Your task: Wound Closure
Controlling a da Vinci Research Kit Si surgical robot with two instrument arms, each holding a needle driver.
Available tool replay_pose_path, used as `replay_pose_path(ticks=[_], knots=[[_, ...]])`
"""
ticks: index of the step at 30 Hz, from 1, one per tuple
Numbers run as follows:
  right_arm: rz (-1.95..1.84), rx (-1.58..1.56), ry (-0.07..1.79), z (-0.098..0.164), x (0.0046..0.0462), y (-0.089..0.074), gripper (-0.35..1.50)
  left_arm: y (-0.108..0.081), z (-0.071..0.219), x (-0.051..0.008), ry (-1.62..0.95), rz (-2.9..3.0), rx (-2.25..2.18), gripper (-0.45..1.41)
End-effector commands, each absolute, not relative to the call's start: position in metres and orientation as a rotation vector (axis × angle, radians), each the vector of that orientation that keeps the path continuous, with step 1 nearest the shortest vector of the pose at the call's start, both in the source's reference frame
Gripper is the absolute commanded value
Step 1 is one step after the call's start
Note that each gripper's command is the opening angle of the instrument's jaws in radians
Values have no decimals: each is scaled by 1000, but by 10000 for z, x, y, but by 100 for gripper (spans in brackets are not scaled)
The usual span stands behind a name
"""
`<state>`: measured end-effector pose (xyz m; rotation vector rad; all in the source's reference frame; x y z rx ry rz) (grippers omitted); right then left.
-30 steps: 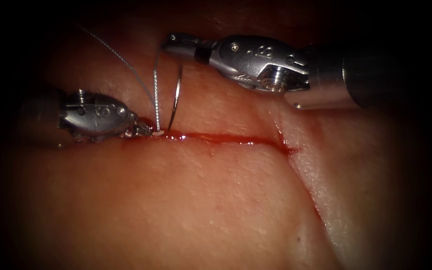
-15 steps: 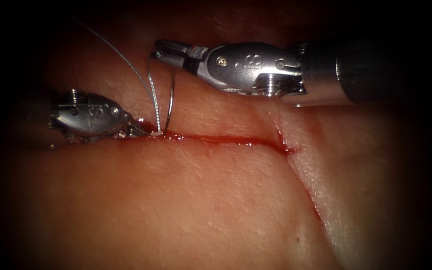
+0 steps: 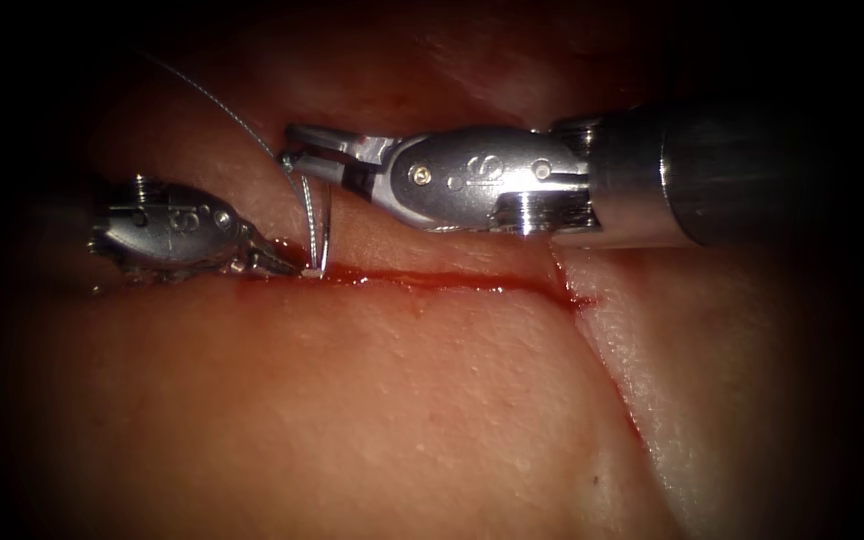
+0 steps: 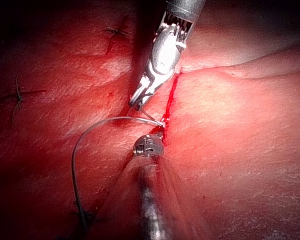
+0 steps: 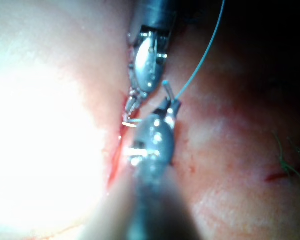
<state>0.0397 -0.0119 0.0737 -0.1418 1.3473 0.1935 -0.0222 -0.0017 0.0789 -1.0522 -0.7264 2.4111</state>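
The cut [image 3: 452, 282] runs across the tissue [image 3: 402, 400], lined with red fluid. My right tool [image 3: 297, 155] is open at the curved needle [image 3: 309, 215] near its tail, just above the cut's left end. From there the needle drops to the cut's left end and meets the tissue beside my left tool's tip [image 3: 287, 265]. Thread [image 3: 217, 105] runs from the right jaws up and to the left. The left wrist view has the right tool [image 4: 140, 102], needle [image 4: 151, 116] and thread [image 4: 77, 150]. The right wrist view has the right tool [image 5: 169, 102], left tool [image 5: 132, 105] and needle [image 5: 131, 123].
Older dark stitches [image 4: 15, 95] sit in the tissue away from this cut, with another stitch [image 5: 290, 160] in the right wrist view. A pale groove [image 3: 612, 380] runs down from the cut's right end.
My right tool has come down and to the left with the needle. Less of the needle now stands above the cut. The left tool has edged slightly left.
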Motion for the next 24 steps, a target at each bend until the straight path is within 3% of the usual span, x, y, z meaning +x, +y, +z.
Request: replay_pose_path(ticks=[1, 24], knots=[[191, -141, 1355, 742, 405, -119, -35, -19, 796, -227, -727, 2411, -1054, -40], [369, 34, 1423, 756, 404, -121, -35, -12, 708, -219, -663, 2420, -1051, -32]])
